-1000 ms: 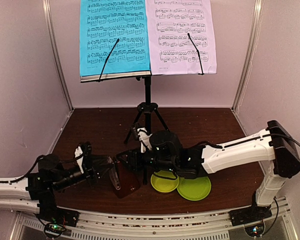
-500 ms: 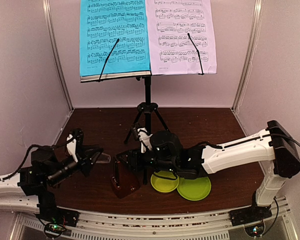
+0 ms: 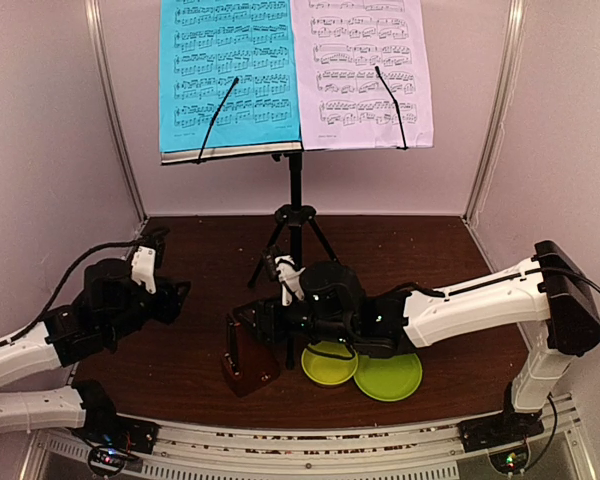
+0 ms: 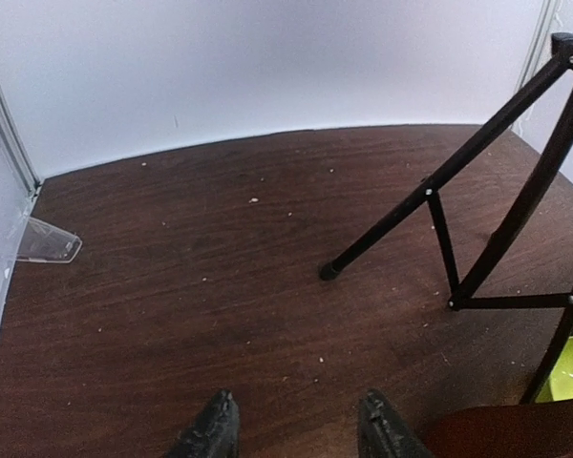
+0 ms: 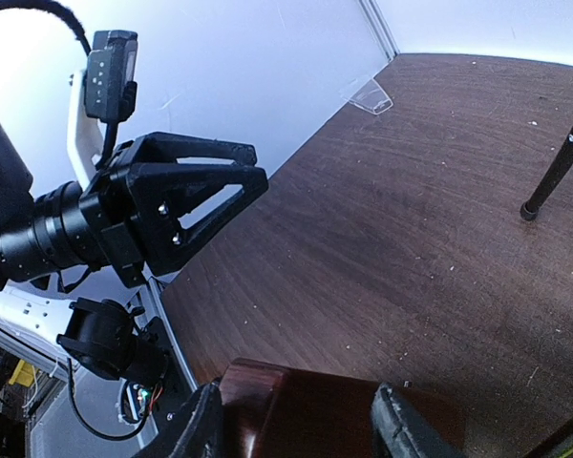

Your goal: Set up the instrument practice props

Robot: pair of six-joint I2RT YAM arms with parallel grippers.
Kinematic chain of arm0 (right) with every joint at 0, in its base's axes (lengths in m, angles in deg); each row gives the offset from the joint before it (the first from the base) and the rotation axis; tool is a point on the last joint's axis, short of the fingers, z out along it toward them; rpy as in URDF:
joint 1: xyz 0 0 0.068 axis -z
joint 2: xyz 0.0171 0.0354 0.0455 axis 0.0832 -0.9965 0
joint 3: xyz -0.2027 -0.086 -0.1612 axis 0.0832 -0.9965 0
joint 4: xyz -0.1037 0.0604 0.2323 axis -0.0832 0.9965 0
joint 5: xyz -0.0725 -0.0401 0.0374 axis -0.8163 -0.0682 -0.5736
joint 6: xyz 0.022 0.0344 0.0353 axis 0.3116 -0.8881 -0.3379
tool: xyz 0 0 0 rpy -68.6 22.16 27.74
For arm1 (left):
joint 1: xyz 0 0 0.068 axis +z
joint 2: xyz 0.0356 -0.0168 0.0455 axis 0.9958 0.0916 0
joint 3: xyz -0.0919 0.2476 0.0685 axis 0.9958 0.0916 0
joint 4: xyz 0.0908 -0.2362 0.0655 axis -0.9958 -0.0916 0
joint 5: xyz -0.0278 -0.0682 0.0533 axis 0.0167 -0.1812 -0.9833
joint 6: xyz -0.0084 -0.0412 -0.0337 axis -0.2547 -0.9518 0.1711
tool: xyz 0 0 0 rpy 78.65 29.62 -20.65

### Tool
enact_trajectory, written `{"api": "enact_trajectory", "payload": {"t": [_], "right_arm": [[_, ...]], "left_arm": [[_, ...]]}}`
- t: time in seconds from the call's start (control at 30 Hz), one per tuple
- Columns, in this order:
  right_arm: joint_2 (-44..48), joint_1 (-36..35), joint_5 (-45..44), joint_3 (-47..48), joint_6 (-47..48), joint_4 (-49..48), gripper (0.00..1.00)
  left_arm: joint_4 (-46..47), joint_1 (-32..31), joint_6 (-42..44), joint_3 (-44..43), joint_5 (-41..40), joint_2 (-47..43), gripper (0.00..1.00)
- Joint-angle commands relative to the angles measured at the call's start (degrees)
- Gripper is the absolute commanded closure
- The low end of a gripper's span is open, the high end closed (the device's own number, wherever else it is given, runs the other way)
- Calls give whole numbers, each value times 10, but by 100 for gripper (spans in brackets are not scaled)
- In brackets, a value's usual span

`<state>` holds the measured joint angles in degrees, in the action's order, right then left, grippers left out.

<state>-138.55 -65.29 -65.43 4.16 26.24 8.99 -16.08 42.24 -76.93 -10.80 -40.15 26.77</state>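
Between right fingers [image 5: 202,434], brown metronome [image 5: 310,415].

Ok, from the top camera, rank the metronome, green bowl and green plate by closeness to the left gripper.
Measured from the left gripper:
1. metronome, nearest, just to its right near the front edge.
2. lime-green bowl, further right, past the metronome.
3. lime-green plate, farthest right, beside the bowl.

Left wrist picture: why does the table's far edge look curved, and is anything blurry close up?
Left wrist view: a wide lens likely bows the table and stand legs; the fingers are soft. Right wrist view: the metronome, close to the lens, blurs. Top view: even light, sharp.
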Motion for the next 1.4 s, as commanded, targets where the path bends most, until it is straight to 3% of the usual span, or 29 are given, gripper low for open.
{"api": "enact_trajectory", "payload": {"t": [0.0,0.23,0.47,0.8,0.93,1.23,1.37], "right_arm": [[-20,3,-8,-23,18,139,47],[-18,2,-5,-13,20,138,45],[-23,1,1,1,22,138,44],[-14,0,3,15,24,142,43],[-13,-2,6,27,26,147,43],[-13,-3,12,38,27,154,43],[-11,-3,16,39,24,156,43]], "left_arm": [[-30,51,-36,-44,42,13,52],[-58,135,-37,-88,76,60,40],[-48,287,-57,-180,144,195,28],[-192,432,-23,-549,204,591,20],[-220,472,-15,-685,245,705,15],[-250,514,59,-887,222,856,11],[-266,535,65,-934,231,906,9]]}}
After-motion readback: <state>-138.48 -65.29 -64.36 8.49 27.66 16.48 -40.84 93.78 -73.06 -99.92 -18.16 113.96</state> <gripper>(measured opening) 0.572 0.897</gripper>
